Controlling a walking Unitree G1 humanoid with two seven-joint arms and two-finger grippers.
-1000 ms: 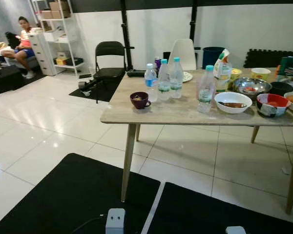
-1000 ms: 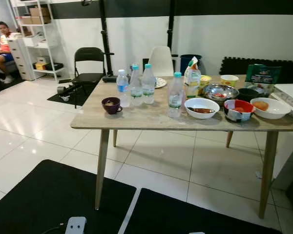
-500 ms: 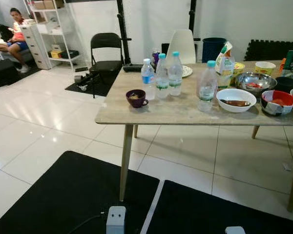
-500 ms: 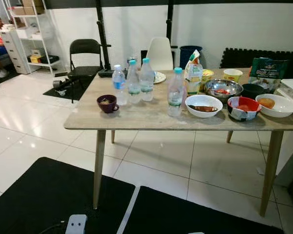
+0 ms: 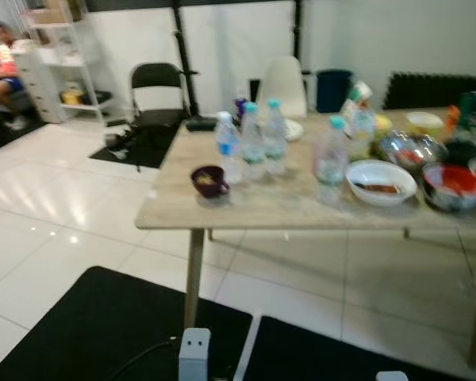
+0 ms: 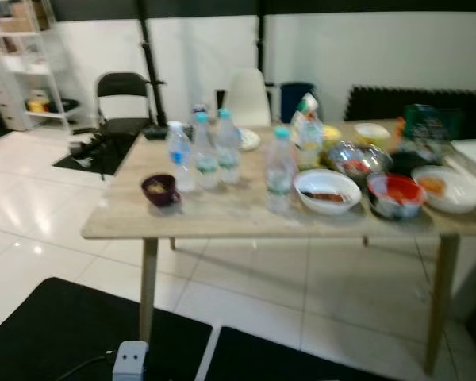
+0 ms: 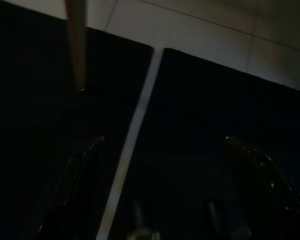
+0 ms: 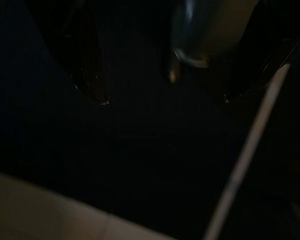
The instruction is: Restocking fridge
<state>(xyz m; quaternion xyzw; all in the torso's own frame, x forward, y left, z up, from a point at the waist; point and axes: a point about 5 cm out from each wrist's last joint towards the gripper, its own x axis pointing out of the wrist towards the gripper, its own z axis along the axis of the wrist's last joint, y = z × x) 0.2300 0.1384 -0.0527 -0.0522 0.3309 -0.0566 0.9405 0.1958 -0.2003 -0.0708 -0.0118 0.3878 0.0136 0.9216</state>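
Wood table (image 5: 246,208) is filling the middle of the left eye view, a bit blurry. 3 water bottles (image 5: 252,143) are standing close together near the centre, w/ a small purple cup (image 5: 209,180) just in front-left of them. One more bottle (image 5: 330,161) is standing alone to their right, beside a white bowl (image 5: 380,182) and a red bowl (image 5: 454,187). A shiny metal bowl (image 5: 412,148) and a carton (image 5: 358,111) are sitting behind those. A black chair (image 5: 157,94) and a white chair (image 5: 282,82) are standing behind the table. A person (image 5: 1,70) is sitting in the upper left corner. Black mats (image 5: 111,325) are lying on the white floor at the bottom.

Right eye view is showing the same things, plus another white bowl (image 6: 450,188) at the far right edge.

Left wrist view is very dark. The left gripper (image 7: 162,142) is hanging over a black mat w/ a pale seam (image 7: 135,130), its two fingers (image 7: 80,165) standing wide apart, holding nothing. A table leg (image 7: 77,45) is showing at the upper left.

Right wrist view is dark too. The right gripper (image 8: 165,100) is hanging over black mat, fingers (image 8: 87,75) spread wide, holding nothing.
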